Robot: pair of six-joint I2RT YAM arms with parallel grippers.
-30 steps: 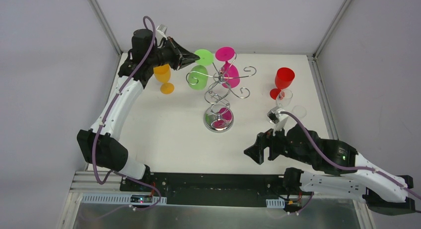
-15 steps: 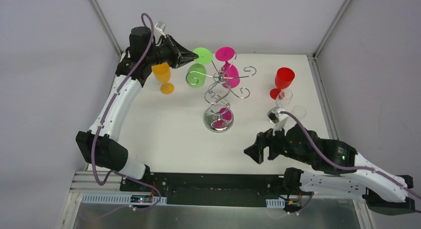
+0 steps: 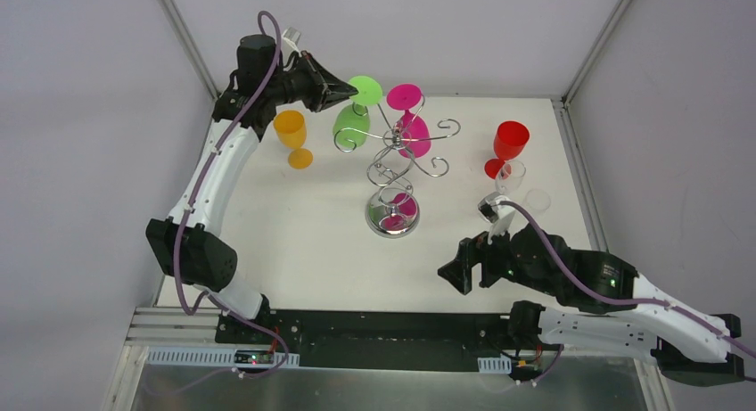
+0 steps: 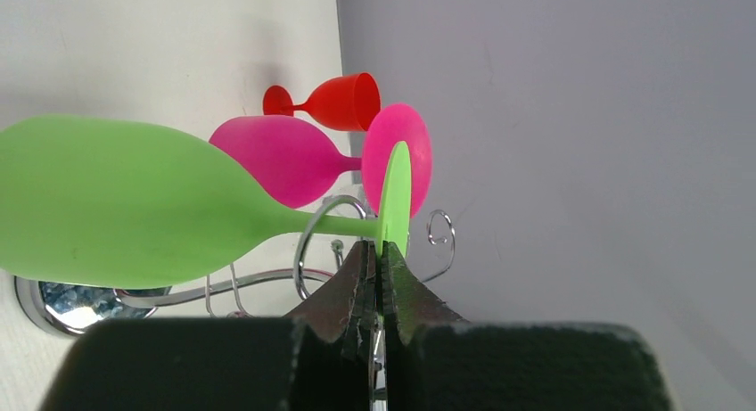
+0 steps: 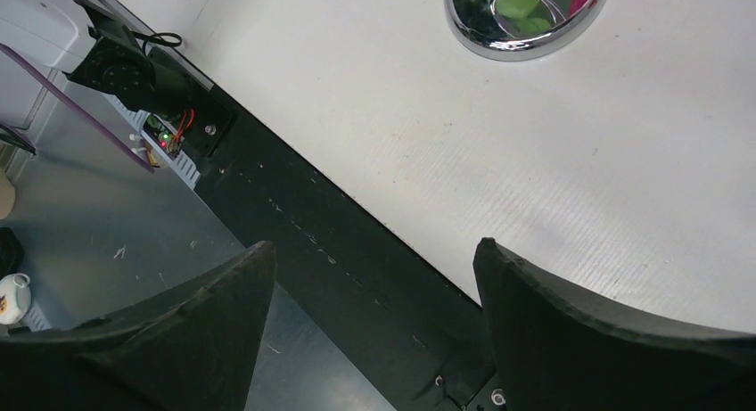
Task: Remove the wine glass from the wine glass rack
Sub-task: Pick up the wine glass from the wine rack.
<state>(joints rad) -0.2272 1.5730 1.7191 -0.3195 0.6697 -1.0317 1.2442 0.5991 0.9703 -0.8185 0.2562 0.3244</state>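
Green wine glass (image 3: pixel 351 123) is hanging upside down from the wine glass rack (image 3: pixel 393 143), on the arm nearest the left side. Its flat foot (image 4: pixel 394 197) is sitting on top and its bowl is dangling below. In the left wrist view the stem is passing through a chrome wire loop (image 4: pixel 302 240).

Left gripper (image 4: pixel 379 251) is pinching the rim of that foot, with both fingers closed on the thin disc edge. Right gripper (image 5: pixel 373 250) is hovering over the near edge of the table (image 3: pixel 303 224) with its fingers spread wide and nothing between them, well apart from the rack.

Judgement: the grasp is made and extraction is beginning.
- The stem is needing to slide outward along the slot, toward the open end of the scroll, before any drop. Pulling straight down would be jamming the foot on the wire.
- The grip is covering only a sliver of the foot, so the glass is likely to pivot. Moving slowly and keeping the foot level should be limiting the swing.
- Pink glass (image 3: pixel 413 131) is hanging just beside the green one, so the bowl may knock it if it sways.
- Orange glass (image 3: pixel 291 129) is standing below the left arm. The exit path should be clearing it.
- The rack is looking light, so a snag could be tipping it.
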